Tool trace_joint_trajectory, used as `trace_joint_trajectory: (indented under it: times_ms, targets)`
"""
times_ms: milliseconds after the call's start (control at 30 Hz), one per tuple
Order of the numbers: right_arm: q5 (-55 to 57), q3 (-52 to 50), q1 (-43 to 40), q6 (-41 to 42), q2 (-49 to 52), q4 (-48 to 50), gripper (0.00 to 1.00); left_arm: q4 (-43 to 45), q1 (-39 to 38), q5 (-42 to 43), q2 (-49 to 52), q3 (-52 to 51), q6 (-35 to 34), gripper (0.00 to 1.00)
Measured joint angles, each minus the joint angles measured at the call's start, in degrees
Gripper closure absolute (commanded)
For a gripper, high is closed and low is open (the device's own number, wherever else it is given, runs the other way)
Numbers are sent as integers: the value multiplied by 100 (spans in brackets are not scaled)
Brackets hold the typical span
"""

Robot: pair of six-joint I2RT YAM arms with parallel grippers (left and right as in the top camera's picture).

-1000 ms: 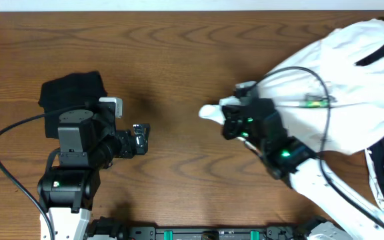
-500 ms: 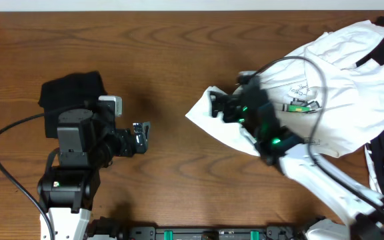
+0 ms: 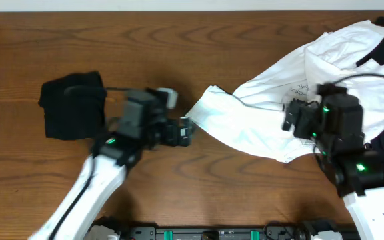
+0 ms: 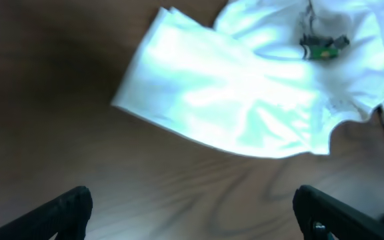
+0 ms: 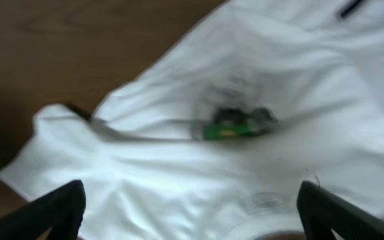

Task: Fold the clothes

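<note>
Both tools, left tool (image 3: 187,131) and right tool (image 3: 291,119), gape empty; white T-shirt (image 3: 265,120) stretches sleeve-first leftward.

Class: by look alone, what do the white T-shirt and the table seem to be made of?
White T-shirt: soft matte knit fabric, probably cotton; it creases, folds and drapes limply. Table: brown wood or wood-look laminate, smooth and slightly glossy; flowing grain lines show, but solid wood cannot be confirmed.

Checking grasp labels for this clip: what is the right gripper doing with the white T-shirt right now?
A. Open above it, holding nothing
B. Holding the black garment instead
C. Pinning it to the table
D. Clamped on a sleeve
A: the right gripper shows its fingers spread wide above the white T-shirt, nothing between them.
</note>
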Motion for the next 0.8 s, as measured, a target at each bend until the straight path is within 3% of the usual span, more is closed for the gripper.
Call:
trace_joint_trajectory:
  times_ms: [367, 667, 800]
  targets:
    - [155, 0, -776, -144, -372, -697, 1, 1314, -1320, 50, 2223, 4, -2232, 2]
    - [181, 0, -833, -164, -372, -730, 1, 2511, -1681, -37, 2889, 55, -3073, 1]
    - [181, 0, -833, -164, -372, -761, 1, 2929, -1847, -83, 3156, 155, -3418, 26]
